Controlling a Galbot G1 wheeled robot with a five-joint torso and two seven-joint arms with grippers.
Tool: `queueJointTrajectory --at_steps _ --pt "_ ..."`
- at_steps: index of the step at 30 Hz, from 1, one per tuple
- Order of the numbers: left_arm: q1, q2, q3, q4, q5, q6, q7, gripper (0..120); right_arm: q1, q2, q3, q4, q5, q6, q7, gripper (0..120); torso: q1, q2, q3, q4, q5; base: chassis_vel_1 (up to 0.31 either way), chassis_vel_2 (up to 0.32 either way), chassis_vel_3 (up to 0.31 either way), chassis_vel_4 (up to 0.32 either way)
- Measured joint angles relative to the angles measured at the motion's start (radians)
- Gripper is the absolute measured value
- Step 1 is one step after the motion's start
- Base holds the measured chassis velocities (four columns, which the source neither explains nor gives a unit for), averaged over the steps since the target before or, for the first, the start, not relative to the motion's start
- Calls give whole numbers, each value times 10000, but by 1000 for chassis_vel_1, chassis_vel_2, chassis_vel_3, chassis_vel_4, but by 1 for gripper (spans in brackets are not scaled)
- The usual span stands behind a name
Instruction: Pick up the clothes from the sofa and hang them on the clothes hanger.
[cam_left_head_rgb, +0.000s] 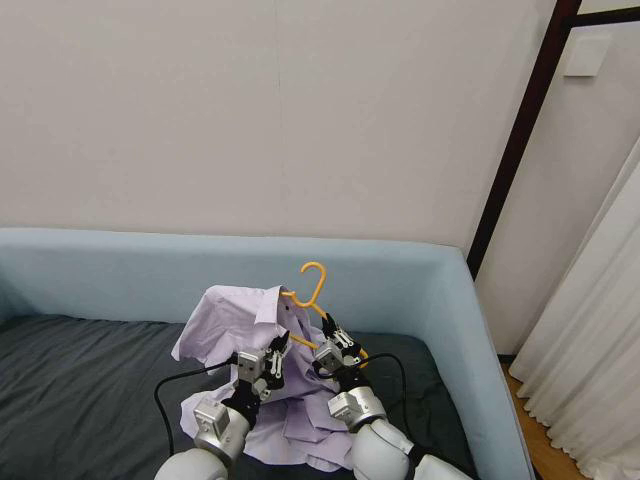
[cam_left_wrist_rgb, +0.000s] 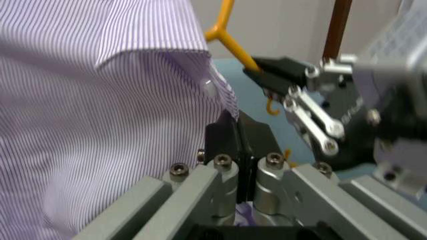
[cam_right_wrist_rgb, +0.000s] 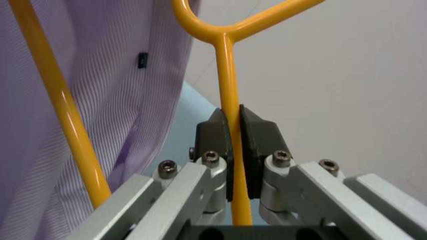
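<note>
A dark grey seat cushion (cam_left_head_rgb: 70, 390) fills the pale blue sofa (cam_left_head_rgb: 100, 265). The lilac striped shirt (cam_left_head_rgb: 232, 320) hangs half-draped over the yellow clothes hanger (cam_left_head_rgb: 314, 280), its tail pooled on the cushion. The left gripper (cam_left_wrist_rgb: 237, 126) is pinched tight on the shirt's front edge, below the collar. Just beside it, the right gripper (cam_right_wrist_rgb: 231, 125) is clamped on the hanger's bar under the hook. A small dark tag (cam_right_wrist_rgb: 142, 60) on the cloth is too small to read. Further right stand a dark door frame (cam_left_head_rgb: 515, 140) and a white curtain (cam_left_head_rgb: 590, 340).

Left gripper (cam_left_head_rgb: 277, 346) and right gripper (cam_left_head_rgb: 333, 334) roughly level, seemingly clamped.
</note>
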Motion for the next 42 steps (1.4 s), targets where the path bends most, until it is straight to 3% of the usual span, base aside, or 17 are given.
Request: queueJointTrajectory --at_steps 6,30,33,35,37,42 --pt "103 -26 4 358 619 -289 61 0 161 -8 218 53 119 -2 -46 4 0 0 0 -1 0 0 0 0 0" --pt "297 236 -595 1023 624 -1936 -239 1 438 -240 682 393 -788 4 -560 4 0 0 0 -1 0 0 0 0 0" --pt "436 359 -751 1049 909 -2281 -221 10 404 -294 776 386 -877 14 -642 4 0 0 0 -1 -1 0 0 0 0" --pt "759 825 -1029 876 1356 -2659 -140 23 369 -395 910 360 -994 65 -764 4 1 0 0 -2 -1 0 0 0 0" --pt "851 973 -1108 806 1448 -2724 -127 25 362 -414 946 353 -1014 84 -786 4 0 0 0 -2 0 0 0 0 0" --pt "1863 2219 -1834 197 1635 -3120 -52 46 272 -482 1320 235 -1429 333 -895 4 0 0 0 1 1 0 0 0 0"
